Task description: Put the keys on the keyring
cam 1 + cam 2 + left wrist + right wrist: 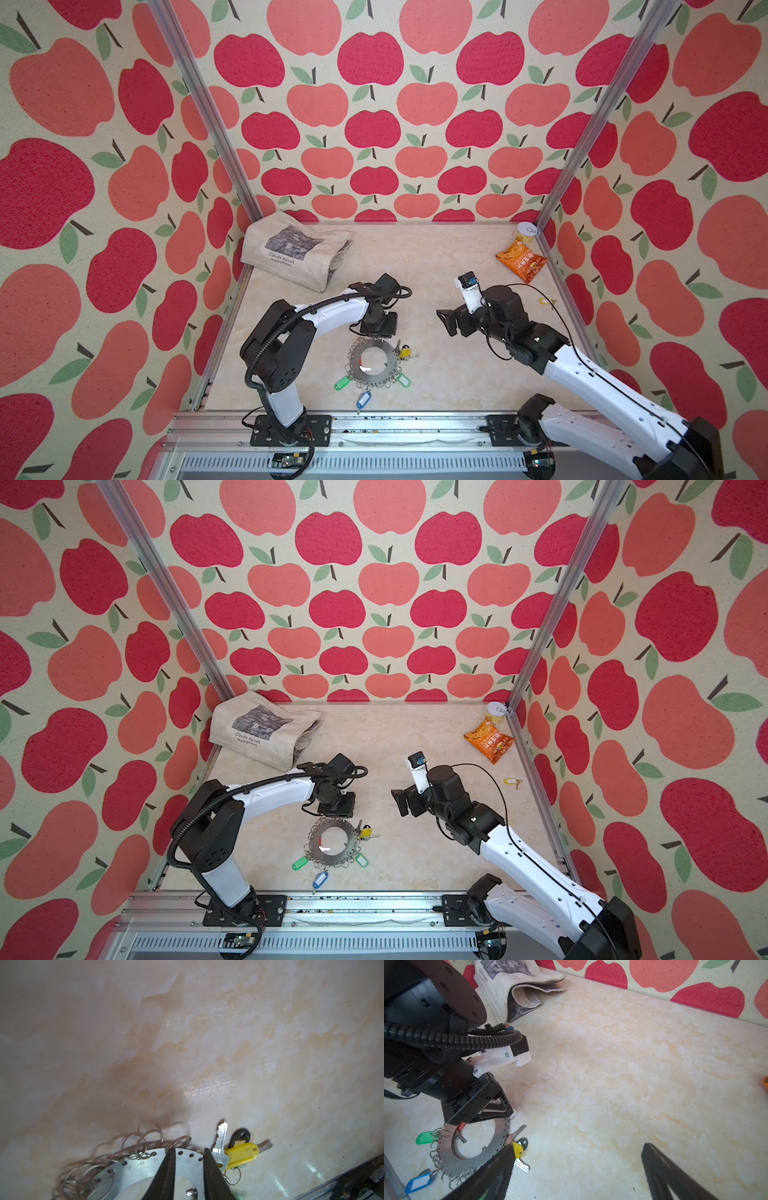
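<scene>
Grey keyring (145,1167) rim beneath left jaws, narrowly apart | right jaws wide apart, well aside

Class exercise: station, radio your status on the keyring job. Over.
Left gripper low over keyring rim, grip unclear. Right gripper open, empty. Yellow-tagged key loose near right rail. Nothing blocking.

Bright even light, blurry wrist views

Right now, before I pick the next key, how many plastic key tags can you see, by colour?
Green oblong plastic key tags: 2
Yellow oblong plastic key tags: 2
Blue oblong plastic key tag: 1
Black oblong plastic key tag: 1
Red oblong plastic key tag: 1
Total: 7
</scene>
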Robot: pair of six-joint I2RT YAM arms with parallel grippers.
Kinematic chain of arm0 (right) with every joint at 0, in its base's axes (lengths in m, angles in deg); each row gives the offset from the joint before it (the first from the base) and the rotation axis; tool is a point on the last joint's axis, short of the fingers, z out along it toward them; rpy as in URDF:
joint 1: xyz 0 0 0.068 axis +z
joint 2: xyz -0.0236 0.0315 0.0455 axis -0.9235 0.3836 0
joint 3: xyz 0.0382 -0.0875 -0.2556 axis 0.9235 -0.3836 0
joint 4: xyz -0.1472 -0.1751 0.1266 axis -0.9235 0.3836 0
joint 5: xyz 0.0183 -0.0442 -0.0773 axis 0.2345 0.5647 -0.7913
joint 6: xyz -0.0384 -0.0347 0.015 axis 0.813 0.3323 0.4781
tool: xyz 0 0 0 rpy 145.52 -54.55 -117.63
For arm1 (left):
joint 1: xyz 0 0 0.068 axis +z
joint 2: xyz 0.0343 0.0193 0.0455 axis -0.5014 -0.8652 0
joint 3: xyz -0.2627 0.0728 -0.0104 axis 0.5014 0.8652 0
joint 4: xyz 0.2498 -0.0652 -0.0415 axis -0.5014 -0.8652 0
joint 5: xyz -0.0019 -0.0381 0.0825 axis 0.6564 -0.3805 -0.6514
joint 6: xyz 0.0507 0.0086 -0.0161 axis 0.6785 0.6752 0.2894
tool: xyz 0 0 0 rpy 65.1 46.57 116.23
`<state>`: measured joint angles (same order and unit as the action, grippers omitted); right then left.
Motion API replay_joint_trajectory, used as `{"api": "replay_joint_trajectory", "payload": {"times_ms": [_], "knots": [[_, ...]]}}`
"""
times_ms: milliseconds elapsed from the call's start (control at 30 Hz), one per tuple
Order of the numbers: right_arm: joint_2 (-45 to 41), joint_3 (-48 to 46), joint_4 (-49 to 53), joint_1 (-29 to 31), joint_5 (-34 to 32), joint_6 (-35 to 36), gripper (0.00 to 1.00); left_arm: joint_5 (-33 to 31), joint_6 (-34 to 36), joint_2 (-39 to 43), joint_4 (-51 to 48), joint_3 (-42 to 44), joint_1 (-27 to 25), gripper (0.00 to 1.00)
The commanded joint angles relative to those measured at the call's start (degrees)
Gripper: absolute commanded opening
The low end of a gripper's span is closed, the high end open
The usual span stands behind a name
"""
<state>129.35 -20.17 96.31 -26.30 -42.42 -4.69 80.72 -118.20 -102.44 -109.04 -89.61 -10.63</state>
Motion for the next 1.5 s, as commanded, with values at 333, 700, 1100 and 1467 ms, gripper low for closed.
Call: {"api": "replay_joint_trajectory", "payload": {"times_ms": [333, 700, 1100, 1467], "knots": [[-1.65, -0.5, 0.8, -0.14, -1.21, 0.67, 0.99, -1.3, 2.1, -3.56, -2.85, -1.67, 0.91, 0.29], [-1.61, -0.28, 0.83, -0.13, -1.43, 0.54, 0.99, -0.71, 1.97, -3.87, -2.56, -0.86, 1.17, 0.15], [-2.08, -1.02, -0.17, -0.11, -1.59, 0.09, 0.99, -1.81, 1.59, -2.47, -1.4, -0.06, 0.95, 0.0], [-0.71, -3.66, -7.6, -0.12, 2.8, 0.19, 0.99, -4.09, 6.06, 6.58, 3.98, 2.09, -1.05, 0.0]]}}
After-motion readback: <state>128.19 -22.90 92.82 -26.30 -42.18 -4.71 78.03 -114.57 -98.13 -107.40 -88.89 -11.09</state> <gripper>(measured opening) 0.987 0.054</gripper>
